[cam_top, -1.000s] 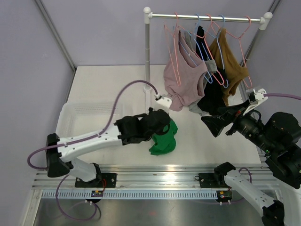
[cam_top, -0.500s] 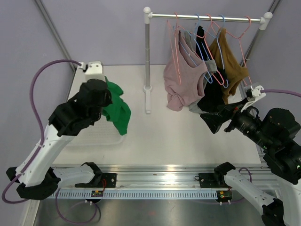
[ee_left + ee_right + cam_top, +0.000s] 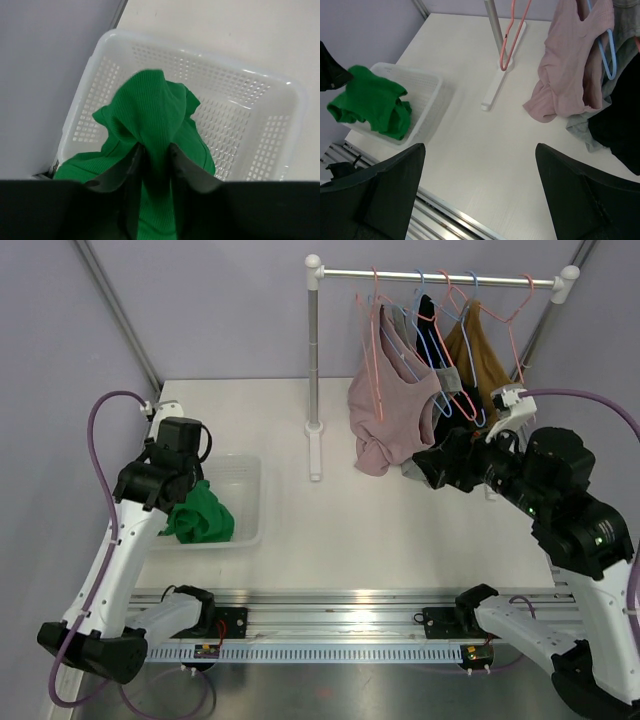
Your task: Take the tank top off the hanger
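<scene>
The green tank top (image 3: 202, 520) is dropping from my left gripper into the white basket (image 3: 248, 502), off any hanger. My left gripper (image 3: 183, 492) stands right over it. In the left wrist view its fingers (image 3: 135, 160) are parted a little, and a fold of the green tank top (image 3: 150, 110) still hangs between them over the basket (image 3: 200, 56). My right gripper (image 3: 428, 466) is wide open and holds nothing, just below the hanging clothes. A bare pink hanger (image 3: 372, 315) hangs at the left end of the rail. The right wrist view shows the green tank top (image 3: 370, 102) and my right gripper (image 3: 480, 146) over bare table.
A white clothes rack (image 3: 314, 360) stands at the back centre. On it hang a pink top (image 3: 392, 410), a black garment (image 3: 452, 445) and a brown one (image 3: 480, 365) on pink and blue hangers. The rack's foot (image 3: 495, 87) lies on the table.
My left arm has carried the green tank top from the table's middle over to the basket, let it go from above, and its fingers have parted. My right gripper moved toward the hanging clothes.
</scene>
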### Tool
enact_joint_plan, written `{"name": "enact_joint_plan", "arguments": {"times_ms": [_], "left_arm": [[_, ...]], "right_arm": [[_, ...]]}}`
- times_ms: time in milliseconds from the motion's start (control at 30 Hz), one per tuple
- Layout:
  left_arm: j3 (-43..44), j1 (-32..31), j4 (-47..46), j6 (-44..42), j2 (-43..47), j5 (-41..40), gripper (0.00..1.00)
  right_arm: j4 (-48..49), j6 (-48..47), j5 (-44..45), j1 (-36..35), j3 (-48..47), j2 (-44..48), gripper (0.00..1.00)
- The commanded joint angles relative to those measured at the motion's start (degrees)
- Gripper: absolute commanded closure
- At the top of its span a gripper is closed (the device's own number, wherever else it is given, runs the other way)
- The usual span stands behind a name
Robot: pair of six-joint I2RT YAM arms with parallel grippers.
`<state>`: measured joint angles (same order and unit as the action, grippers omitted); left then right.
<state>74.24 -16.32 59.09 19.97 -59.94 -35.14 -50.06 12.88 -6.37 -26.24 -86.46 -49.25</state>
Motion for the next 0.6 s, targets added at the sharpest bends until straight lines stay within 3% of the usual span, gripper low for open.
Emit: {"name": "enact_joint_plan", "arguments": {"times_ms": [0, 33, 67, 100, 267, 367, 400, 567], "left_arm": [[-1.5, 1.3, -4.2, -1.0, 1.9, 3.9, 0.51], [-1.7, 1.3, -4.2, -0.9, 2.5, 4.1, 0.33], [-1.8, 1.3, -4.2, -0.7, 3.2, 4.2, 0.25], [-1.7, 1.3, -3.6, -0.2, 4.7, 4.1, 0.03], [-0.9, 1.3, -1.7, -0.8, 9.6, 6.3, 0.01], [-4.3, 1.3, -4.7, -3.5, 14.8, 15.1, 0.01], [-5.6, 1.3, -7.5, -4.2, 16.2, 21.3, 0.01], [-15.8, 1.2, -14.3, -4.3, 24.9, 34.5, 0.01]], "right_arm": [[3.0, 1.1, 5.6, 0.1, -1.7, -3.0, 0.00], [3.1, 1.1, 9.1, 0.1, -2.0, -4.6, 0.01], [3.1, 1.2, 10.7, 0.1, -2.3, -5.5, 0.00], [3.0, 1.1, 12.2, 0.0, -2.8, -7.6, 0.00], [0.6, -0.9, 14.8, 0.0, -9.3, -15.4, 0.01], [0.5, -2.3, 19.4, 0.1, -13.5, -19.6, 0.00], [0.7, -2.7, 20.9, 0.2, -14.5, -20.5, 0.01], [0.9, -7.2, 21.5, 3.3, -23.9, -28.7, 0.23]]}}
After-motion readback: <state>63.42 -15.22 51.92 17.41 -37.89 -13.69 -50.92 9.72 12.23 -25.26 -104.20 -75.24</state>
